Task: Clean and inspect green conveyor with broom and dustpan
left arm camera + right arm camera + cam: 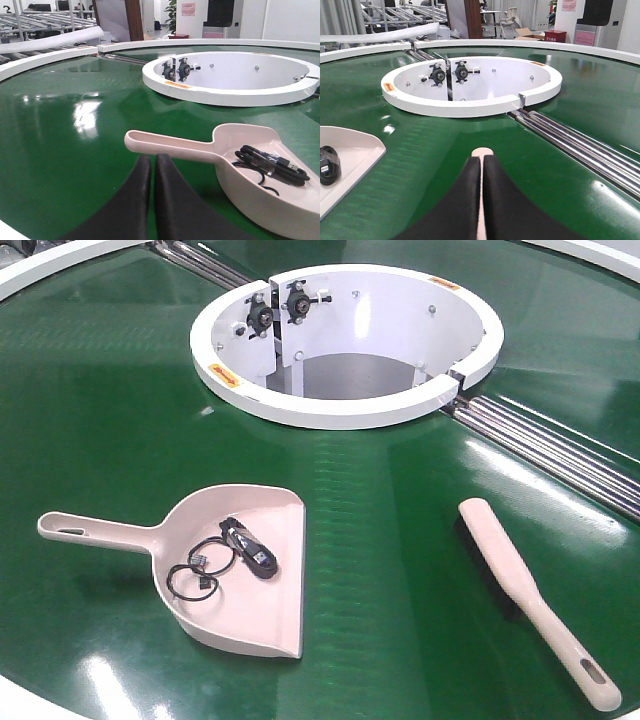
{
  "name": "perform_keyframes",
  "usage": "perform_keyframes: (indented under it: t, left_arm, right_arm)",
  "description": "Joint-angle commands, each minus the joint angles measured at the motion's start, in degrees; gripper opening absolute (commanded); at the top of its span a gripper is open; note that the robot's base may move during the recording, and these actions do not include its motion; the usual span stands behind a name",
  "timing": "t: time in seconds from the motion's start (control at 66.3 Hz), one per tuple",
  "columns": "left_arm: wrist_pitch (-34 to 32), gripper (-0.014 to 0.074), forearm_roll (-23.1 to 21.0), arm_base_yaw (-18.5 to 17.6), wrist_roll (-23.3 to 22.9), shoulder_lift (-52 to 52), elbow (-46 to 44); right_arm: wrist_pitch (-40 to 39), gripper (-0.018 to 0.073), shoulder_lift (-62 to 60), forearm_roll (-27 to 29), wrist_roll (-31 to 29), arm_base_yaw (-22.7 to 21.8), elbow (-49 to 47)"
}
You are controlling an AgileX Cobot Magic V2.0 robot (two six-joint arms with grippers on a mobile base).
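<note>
The green conveyor fills the front view. On it lies the beige-pink dustpan, handle pointing left, with black coiled cables inside. The beige broom lies to the right, handle end toward the near rim. Neither gripper shows in the front view. In the left wrist view my left gripper is shut and empty, its tips just short of the dustpan's handle. In the right wrist view my right gripper is shut, lined up over the broom, whose rounded end shows beyond the tips.
The white ring-shaped hub stands in the middle of the belt beyond both tools. Steel rollers run diagonally from it to the right. The belt's white rim curves round the far side, with roller tracks behind it.
</note>
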Motion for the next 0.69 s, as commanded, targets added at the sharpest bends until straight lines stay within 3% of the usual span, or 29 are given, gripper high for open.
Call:
perform_keyframes:
  t: [0.0,0.679]
  left_arm:
    - [-3.8,-0.0008,-0.5,-0.4,-0.6,-0.8,1.8]
    - [-3.8,-0.0008,-0.6,-0.5,-0.6,-0.8,1.8]
  right_arm:
    - [-4.2,-0.0010,0.5,0.1,-0.2,0.0,-1.5]
    - [-4.2,-0.0010,0.5,0.1,-0.2,0.0,-1.5]
